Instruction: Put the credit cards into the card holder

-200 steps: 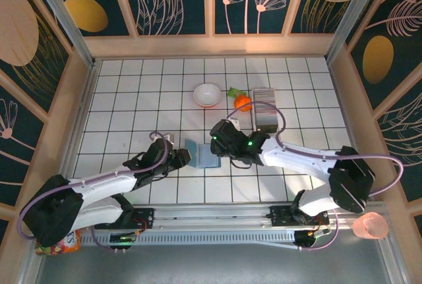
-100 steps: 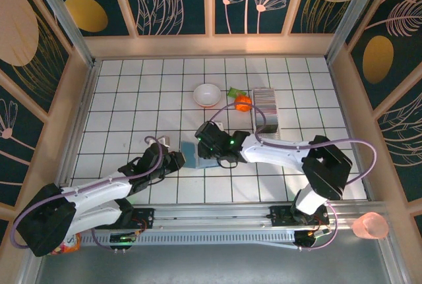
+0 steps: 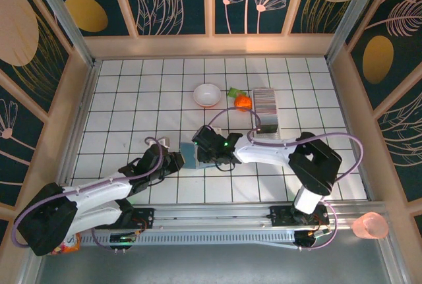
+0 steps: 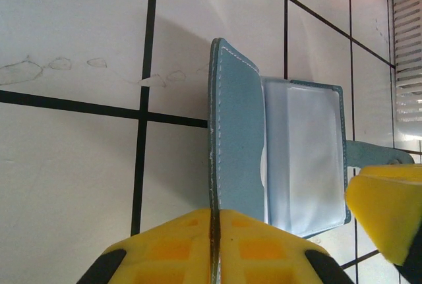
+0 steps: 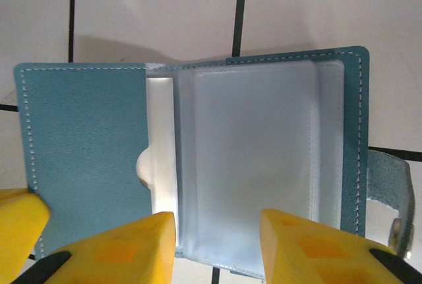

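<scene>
A: left gripper [image 4: 212,223] is clamped shut on the card holder [image 4: 239,132], right on its flap edge, flap open. right gripper [image 5: 217,234] is part open, fingers either side of the clear inner pocket [image 5: 254,159], nothing pinched afaict.
B: holder where?
A: front-centre of the tiled table [image 3: 119,99], between both grippers. credit cards [image 3: 264,101] are a striped stack on edge, well apart at back right, just beside an orange toy [image 3: 242,102].
B: handling?
A: my guess: holder is light, soft, floppy, prob skids on tile unless pinned. so hold the flap + press the pocket side. snap strap [image 5: 390,195] hangs off the side opposite the flap, don't snag it. cards prob light, stiff, slick. take one by its top edge, pinch across the faces, not the whole stack.
B: room?
A: open tiles between holder and stack, white bowl [image 3: 208,94] is off that path, walls well apart. pocket mouth looks tight, so card has to go in square, edge first.
</scene>
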Robot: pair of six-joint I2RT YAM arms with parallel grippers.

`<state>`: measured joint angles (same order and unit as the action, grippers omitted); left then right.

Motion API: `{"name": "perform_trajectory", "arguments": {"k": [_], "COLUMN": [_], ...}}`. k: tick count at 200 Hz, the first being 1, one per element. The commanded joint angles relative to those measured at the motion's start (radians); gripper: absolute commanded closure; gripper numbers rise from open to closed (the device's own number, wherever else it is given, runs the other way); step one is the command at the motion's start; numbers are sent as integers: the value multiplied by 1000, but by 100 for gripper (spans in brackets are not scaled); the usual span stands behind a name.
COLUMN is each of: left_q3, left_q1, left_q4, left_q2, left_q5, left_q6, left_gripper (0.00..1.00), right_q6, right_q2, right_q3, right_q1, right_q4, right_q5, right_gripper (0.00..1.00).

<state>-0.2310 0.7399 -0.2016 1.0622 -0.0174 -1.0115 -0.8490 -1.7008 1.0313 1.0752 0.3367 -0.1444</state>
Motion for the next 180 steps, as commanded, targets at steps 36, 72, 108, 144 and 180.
{"name": "perform_trajectory", "arguments": {"k": [36,72,108,144,180], "left_q3": [27,30,33,36,38], "left_q1": [0,1,1,1,0], "left_q4": [-50,-60,-70,-80,-83], "left_q2": [23,35,48,64,70], "left_q5": [-26,-35,-44,-52,-52], "left_q6": [2,3,5,3,2], "left_gripper": [93,96,98,100,100], "right_q6": [-46,-52,-57,-73,-82], "right_q2": [-53,-71,-90,-70,-49], "right_q3": [-22,-21,-30,-47,-53], "right_q1": [6,8,8,8,8], "right_q4": [36,41,-14,-118,-178], "right_q5": [-36,-37,9,67,95], "right_gripper": [58,55,54,53,52]}}
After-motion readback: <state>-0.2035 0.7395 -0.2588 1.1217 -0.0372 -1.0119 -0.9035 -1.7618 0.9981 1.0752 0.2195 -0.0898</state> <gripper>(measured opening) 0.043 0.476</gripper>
